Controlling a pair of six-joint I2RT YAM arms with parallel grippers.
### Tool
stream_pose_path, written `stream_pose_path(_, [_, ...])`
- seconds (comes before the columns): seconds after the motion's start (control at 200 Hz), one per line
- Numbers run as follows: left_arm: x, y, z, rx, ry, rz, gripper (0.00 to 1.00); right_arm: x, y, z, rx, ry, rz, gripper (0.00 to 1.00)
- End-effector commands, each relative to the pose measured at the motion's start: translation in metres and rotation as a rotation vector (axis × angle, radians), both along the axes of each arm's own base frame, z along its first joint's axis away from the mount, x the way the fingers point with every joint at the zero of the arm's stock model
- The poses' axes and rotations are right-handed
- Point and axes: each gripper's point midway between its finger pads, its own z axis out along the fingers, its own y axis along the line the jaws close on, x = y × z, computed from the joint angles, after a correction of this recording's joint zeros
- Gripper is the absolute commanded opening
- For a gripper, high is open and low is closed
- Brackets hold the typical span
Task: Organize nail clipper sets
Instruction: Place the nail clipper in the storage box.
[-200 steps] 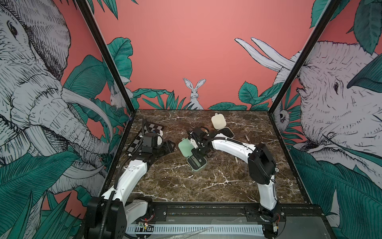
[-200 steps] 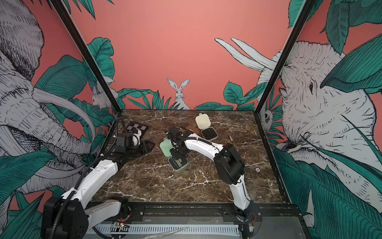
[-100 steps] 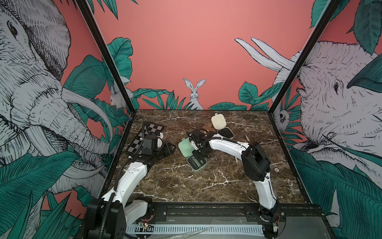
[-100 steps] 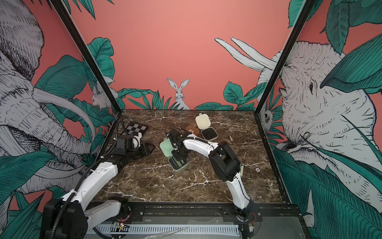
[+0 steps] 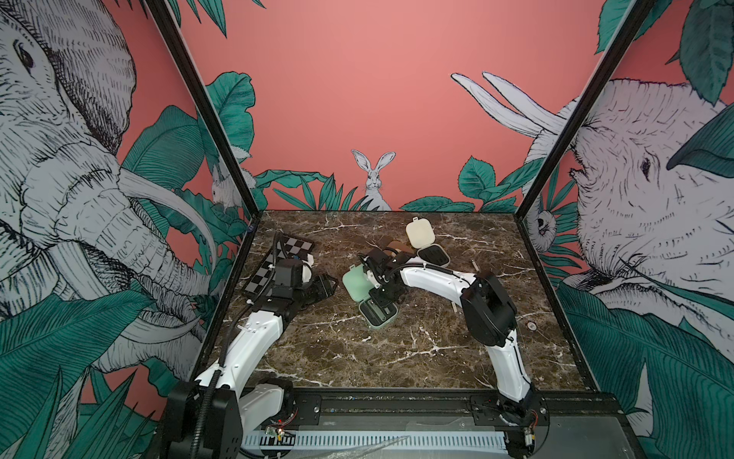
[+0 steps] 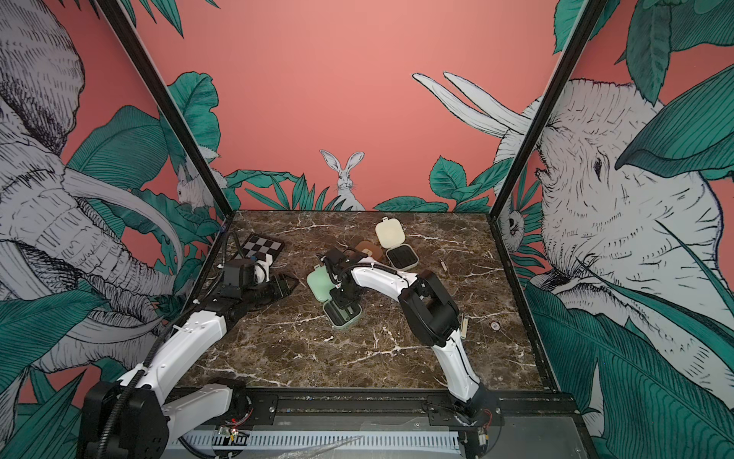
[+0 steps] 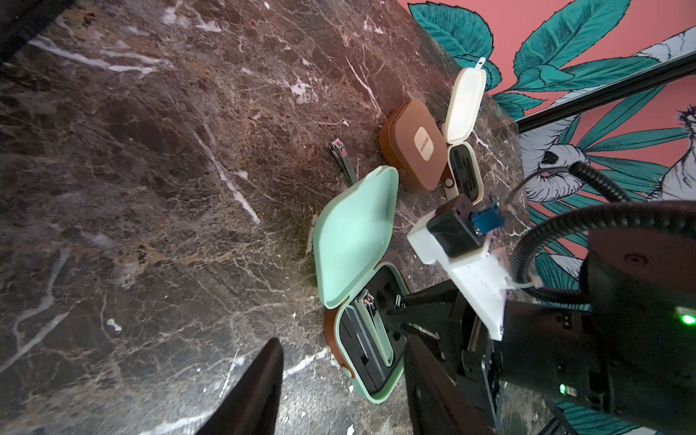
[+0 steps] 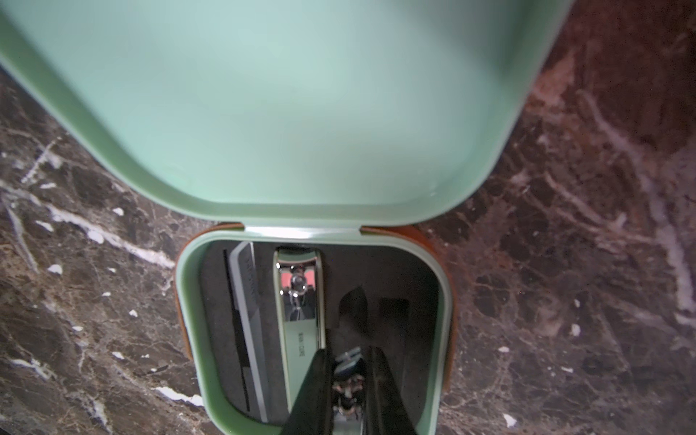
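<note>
Dark marble tabletop (image 5: 357,357) carrying a mint case (image 5: 355,283) (lid open), brown case (image 7: 412,145), cream case (image 5: 419,234), checkerboard (image 5: 298,246) and loose clipper (image 7: 342,160).

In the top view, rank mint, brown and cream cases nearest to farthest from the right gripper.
1. Mint case: directly under the right gripper, which holds a small tool in it.
2. Brown case: just behind, toward the back wall.
3. Cream case: farthest, back right.
</note>
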Motion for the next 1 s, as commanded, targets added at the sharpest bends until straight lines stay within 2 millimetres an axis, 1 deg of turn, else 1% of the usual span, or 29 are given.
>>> stream_pose_path(0.0, [-0.0025, 0.0007, 0.0015, -0.017, -0.008, 0.006, 0.54, 0.0027, 0.0015, -0.0027, -0.004, 0.005, 0.001, 0.14])
stream_pose_path(0.46, [-0.0031, -0.0010, 0.0009, -0.023, -0.006, -0.003, 0.54, 0.0052, 0.0031, -0.0087, -0.010, 0.005, -0.004, 0.14])
stream_pose_path(0.77, [-0.0030, -0.0017, 0.0015, -0.028, -0.007, -0.005, 0.54, 0.0058, 0.0025, -0.0110, -0.015, 0.004, -0.007, 0.17])
stream_pose_path(0.99, [-0.0029, -0.0020, 0.0015, -0.029, -0.005, -0.007, 0.54, 0.0044, 0.0007, -0.0125, -0.020, 0.008, -0.007, 0.24])
